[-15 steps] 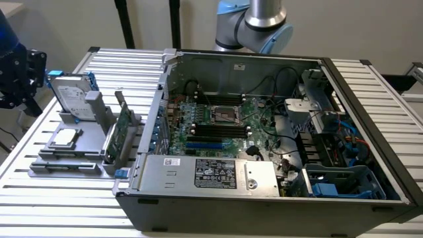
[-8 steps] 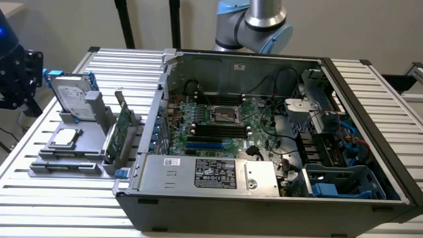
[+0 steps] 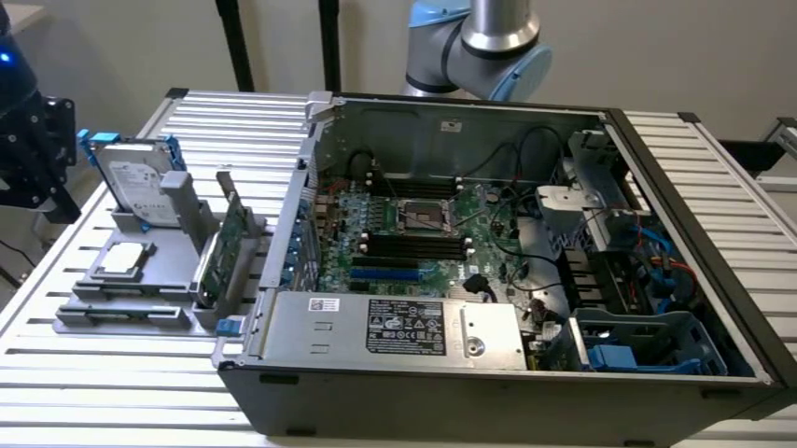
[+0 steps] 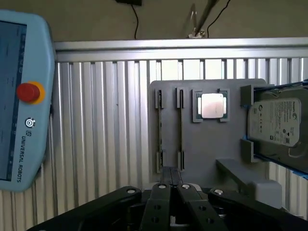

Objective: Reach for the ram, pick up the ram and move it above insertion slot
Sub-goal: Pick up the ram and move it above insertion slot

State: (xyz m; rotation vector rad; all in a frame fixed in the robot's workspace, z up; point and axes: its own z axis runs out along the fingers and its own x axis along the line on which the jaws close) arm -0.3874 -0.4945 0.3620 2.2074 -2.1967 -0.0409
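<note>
The gripper (image 4: 172, 188) has its black fingers (image 4: 161, 197) drawn narrow, almost together, with nothing between them. Straight ahead of the fingertips and lower down lies a grey fixture plate (image 4: 207, 149) on the slatted metal table (image 4: 106, 125). Of all that the plate carries, the ram (image 4: 181, 127) is nearest the gripper. It stands on edge in a narrow slot, clear of the fingers. A second narrow slot (image 4: 159, 127) runs just beside it. Past the ram, a processor (image 4: 211, 106) sits in a square pocket, and farther that way a hard drive (image 4: 276, 122) stands in a bracket. Well off on the opposite side is a teach pendant (image 4: 29, 144) with a red button. In the exterior view the arm's joint (image 3: 480, 42) rises behind the open computer case (image 3: 498, 392).
</note>
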